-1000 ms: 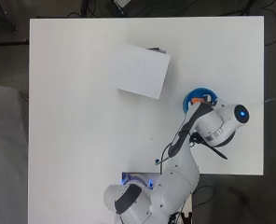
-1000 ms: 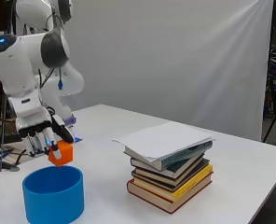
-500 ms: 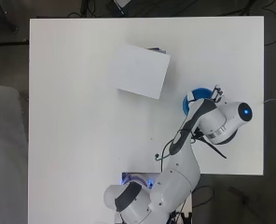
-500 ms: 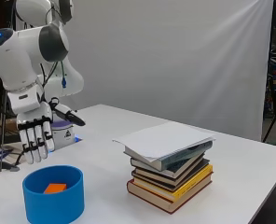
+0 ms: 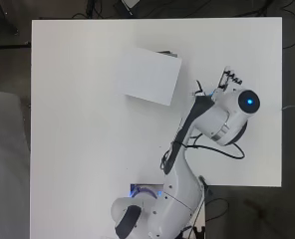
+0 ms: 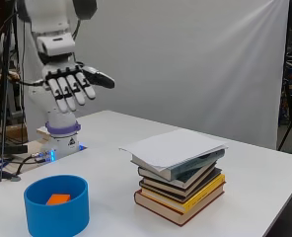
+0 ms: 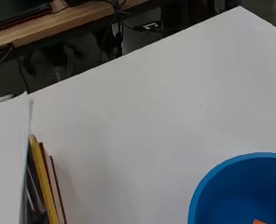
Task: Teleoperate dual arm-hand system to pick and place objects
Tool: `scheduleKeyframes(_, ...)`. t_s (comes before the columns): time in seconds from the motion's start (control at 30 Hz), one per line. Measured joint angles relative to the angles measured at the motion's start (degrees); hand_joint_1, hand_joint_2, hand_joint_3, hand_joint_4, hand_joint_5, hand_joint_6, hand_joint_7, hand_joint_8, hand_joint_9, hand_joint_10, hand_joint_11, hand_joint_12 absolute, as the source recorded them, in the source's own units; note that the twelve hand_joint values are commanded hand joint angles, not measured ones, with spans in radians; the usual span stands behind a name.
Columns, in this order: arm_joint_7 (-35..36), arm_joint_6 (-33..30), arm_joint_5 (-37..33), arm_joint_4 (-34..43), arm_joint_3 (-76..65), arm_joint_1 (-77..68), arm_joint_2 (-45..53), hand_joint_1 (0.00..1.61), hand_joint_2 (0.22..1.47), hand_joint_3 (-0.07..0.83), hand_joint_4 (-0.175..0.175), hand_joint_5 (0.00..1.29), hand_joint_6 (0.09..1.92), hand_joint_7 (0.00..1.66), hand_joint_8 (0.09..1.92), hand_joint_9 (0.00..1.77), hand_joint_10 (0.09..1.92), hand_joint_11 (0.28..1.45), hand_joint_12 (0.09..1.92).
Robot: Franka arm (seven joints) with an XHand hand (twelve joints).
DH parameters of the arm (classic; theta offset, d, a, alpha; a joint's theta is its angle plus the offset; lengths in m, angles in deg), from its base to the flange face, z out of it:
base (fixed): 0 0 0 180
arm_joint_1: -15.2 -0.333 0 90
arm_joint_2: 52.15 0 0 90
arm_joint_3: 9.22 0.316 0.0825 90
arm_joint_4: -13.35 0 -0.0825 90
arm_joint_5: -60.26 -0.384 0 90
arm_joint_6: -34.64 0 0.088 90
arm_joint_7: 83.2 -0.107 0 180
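Note:
An orange block (image 6: 58, 199) lies inside the blue bowl (image 6: 35, 217) at the near left of the table in the side view. High above the bowl hangs the hand (image 6: 72, 88), open, fingers straight and spread, holding nothing. In the overhead view the arm covers the bowl, and only the fingers (image 5: 230, 77) show past the arm's end. The wrist view catches the blue bowl's rim (image 7: 222, 186) and a sliver of the orange block (image 7: 266, 221).
A stack of books (image 6: 183, 185) topped by a white sheet (image 5: 147, 75) stands in the middle of the table, to the right of the bowl in the side view. The book spines (image 7: 41, 186) show in the wrist view.
The hand let go of the orange block, which now lies in the blue bowl. The hand opened and rose well above the bowl.

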State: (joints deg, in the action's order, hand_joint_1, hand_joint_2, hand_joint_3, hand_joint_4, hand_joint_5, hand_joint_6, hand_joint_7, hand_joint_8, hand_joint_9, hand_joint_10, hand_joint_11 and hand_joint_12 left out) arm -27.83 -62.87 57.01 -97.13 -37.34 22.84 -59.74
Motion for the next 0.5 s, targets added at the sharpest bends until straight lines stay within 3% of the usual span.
scheduleKeyframes(0.37,-3.47,8.69,4.89,-1.04,16.71,-0.4,-16.38,0.01,1.01,0.017,0.068,0.21,0.09,0.26,0.09,0.4,0.09,0.41,0.09)
scheduleKeyframes(0.5,-4.62,9.51,6.99,-2.27,18.87,-0.49,-17.49,0.0,1.01,0.012,0.075,0.21,0.09,0.26,0.09,0.42,0.09,0.41,0.09)
